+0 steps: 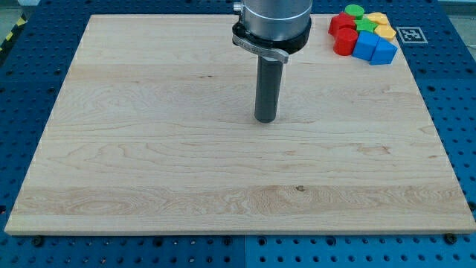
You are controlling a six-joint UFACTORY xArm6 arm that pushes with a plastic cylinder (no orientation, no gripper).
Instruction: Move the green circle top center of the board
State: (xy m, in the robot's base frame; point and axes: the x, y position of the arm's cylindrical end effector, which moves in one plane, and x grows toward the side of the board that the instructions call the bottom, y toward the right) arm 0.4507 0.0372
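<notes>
The green circle (354, 11) sits at the top of a tight cluster of blocks in the board's top right corner. My tip (265, 119) rests on the board near the middle, slightly above centre, well to the left of and below the cluster. The rod hangs from the arm's round head (272, 22) at the view's top centre. The tip touches no block.
The cluster also holds two red blocks (344, 33), a green block (366, 25), two yellow blocks (381, 24) and two blue blocks (374, 48). A black-and-white marker tag (410, 34) lies just off the board's right edge. The wooden board (149, 149) lies on a blue perforated table.
</notes>
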